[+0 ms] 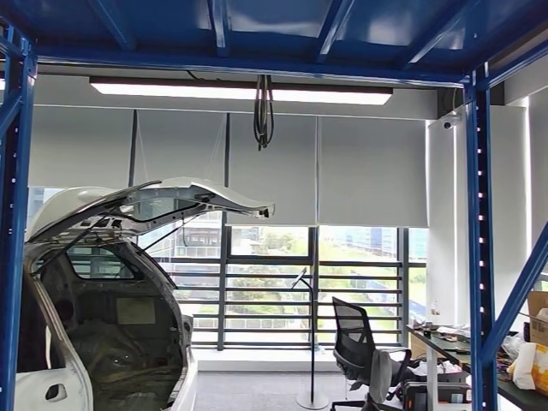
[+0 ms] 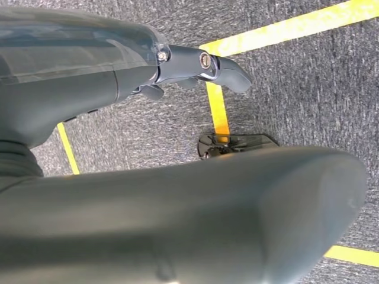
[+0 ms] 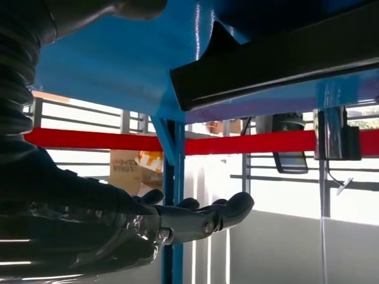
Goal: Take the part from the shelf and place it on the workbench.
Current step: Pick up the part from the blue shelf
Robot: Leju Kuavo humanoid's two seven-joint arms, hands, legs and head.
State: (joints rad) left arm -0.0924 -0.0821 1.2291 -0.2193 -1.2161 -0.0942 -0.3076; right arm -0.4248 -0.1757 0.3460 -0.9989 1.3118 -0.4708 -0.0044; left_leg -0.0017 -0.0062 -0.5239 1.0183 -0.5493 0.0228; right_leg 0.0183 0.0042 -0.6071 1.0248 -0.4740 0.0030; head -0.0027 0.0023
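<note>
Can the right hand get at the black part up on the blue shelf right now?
Probably yes. The right hand is raised with its fingers apart and holds nothing, and the black part lies on the blue shelf below it. Open air lies between them, though the hand has not touched it yet.

The left hand (image 2: 134,148) has a smooth dark grey shell, and its thick thumb (image 2: 250,219) is a broad rounded grey shape with a blunt tip. Its thinner fingers (image 2: 201,65) are darker slate grey, with round silver screws at the hinges just behind the curved tip. The right hand (image 3: 147,231) looks glossy black, with a ribbed black cover behind the fingers (image 3: 219,214) and a silver screw just behind the rounded fingertips.
</note>
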